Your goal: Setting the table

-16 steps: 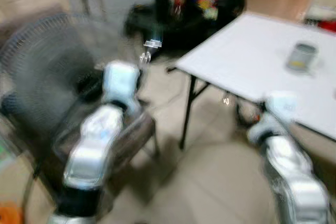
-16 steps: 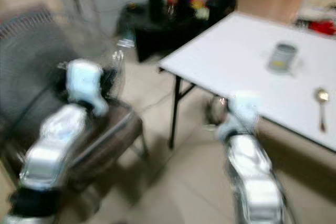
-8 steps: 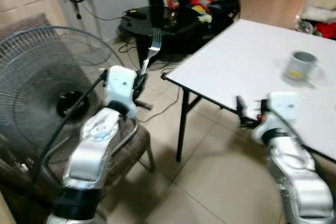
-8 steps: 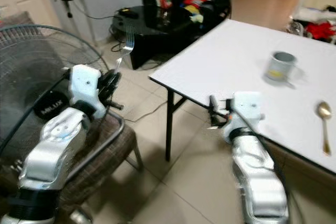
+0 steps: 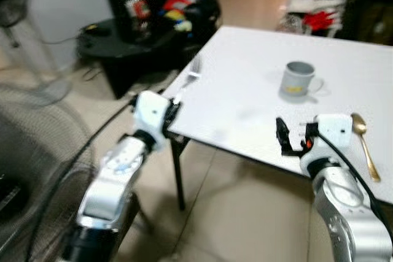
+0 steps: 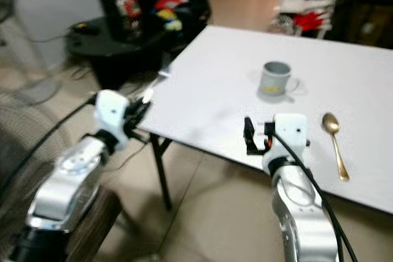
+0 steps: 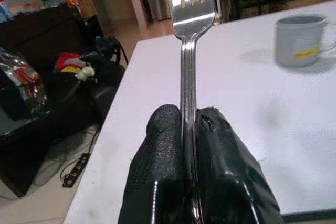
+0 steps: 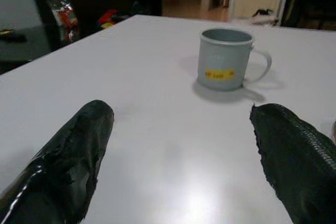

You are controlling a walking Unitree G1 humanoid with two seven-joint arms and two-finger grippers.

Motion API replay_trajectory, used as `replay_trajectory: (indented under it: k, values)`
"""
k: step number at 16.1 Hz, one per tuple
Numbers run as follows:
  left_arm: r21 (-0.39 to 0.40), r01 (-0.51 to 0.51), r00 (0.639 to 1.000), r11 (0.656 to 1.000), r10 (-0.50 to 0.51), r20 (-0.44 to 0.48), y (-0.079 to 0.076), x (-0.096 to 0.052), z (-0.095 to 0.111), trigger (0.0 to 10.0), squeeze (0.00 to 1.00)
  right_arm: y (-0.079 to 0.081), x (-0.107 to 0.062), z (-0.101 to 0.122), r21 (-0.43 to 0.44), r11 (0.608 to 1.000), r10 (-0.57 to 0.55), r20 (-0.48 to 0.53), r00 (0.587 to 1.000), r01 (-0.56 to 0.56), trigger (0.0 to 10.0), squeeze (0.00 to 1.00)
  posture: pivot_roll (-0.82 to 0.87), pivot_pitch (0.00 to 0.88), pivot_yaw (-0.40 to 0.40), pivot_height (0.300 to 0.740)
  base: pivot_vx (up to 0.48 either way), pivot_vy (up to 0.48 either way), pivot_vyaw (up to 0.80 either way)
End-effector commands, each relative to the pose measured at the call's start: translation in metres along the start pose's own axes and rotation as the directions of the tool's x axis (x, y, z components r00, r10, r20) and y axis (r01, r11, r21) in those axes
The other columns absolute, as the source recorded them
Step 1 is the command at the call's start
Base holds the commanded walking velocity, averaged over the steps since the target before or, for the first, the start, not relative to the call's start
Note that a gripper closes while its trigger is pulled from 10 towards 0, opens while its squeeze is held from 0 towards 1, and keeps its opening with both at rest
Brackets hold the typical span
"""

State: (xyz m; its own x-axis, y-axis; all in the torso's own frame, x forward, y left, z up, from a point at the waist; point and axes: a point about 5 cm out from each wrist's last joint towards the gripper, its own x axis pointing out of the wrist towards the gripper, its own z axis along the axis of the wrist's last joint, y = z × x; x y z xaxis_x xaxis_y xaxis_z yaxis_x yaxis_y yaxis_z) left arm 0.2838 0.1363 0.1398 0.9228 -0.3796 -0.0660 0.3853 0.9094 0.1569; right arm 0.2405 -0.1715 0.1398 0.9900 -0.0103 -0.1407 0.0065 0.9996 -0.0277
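While the robot stands at the near-left corner of the white table [image 5: 245,99], its left gripper [image 7: 189,129] has both black fingers pressed tight on the handle of a metal fork [image 7: 190,35]. The fork is held roughly level, tines forward, above the table's left edge near that corner; in the left eye view it appears at [image 5: 190,78].

The right gripper [image 5: 293,138] is held low over the near edge of the table, toward the right side. Its fingers [image 8: 68,156] are spread wide with nothing between them, and bare tabletop shows in the gap.

A grey mug [image 5: 298,80] with a yellow label stands upright on the table beyond the right gripper, its handle pointing right. A gold-coloured spoon [image 5: 363,145] lies flat on the table just right of the right gripper, bowl at the far end, handle toward the near edge. Mug and spoon are apart from each other.

Left of the table, a low black stand [image 5: 116,35] carries a bag and some coloured items; these are too blurred to identify. A wire fan guard [image 5: 37,170] occupies the near left, also blurred.
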Motion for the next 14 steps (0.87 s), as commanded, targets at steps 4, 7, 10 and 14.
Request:
replay_trajectory:
  k: [4, 7, 10, 14]
  values:
    - [0.027, -0.038, 0.999, 0.999, 0.039, -0.026, 0.007, -0.016, -0.006, 10.0, 0.0, 0.001, -0.003, -0.001, -0.012, 1.0, 0.027, -0.017, 0.999, -0.028, 10.0, 0.0, 0.01, 0.0, 0.028, 0.74, 0.376, 0.0, -0.8]
    - [0.046, -0.133, 0.989, 0.99, 0.135, -0.058, 0.012, -0.021, -0.01, 10.0, 0.0, 0.007, 0.004, -0.001, -0.061, 0.988, 0.143, -0.036, 0.989, -0.145, 10.0, 0.0, 0.05, 0.0, -0.015, 0.74, 0.0, 0.0, -0.15]
    - [0.053, -0.201, 0.977, 0.978, 0.204, -0.065, 0.017, -0.021, -0.011, 10.0, 0.0, 0.008, 0.011, -0.001, -0.078, 0.98, 0.179, -0.048, 0.983, -0.182, 10.0, 0.0, 0.05, 0.0, -0.005, 0.74, 0.0, 0.0, 0.0]
    - [0.075, -0.21, 0.974, 0.975, 0.215, -0.07, 0.016, -0.016, -0.007, 10.0, 0.0, 0.004, 0.014, 0.0, -0.094, 0.984, 0.149, -0.045, 0.988, -0.152, 10.0, 0.0, 0.05, 0.0, 0.012, 0.74, 0.0, -0.199, 0.0]
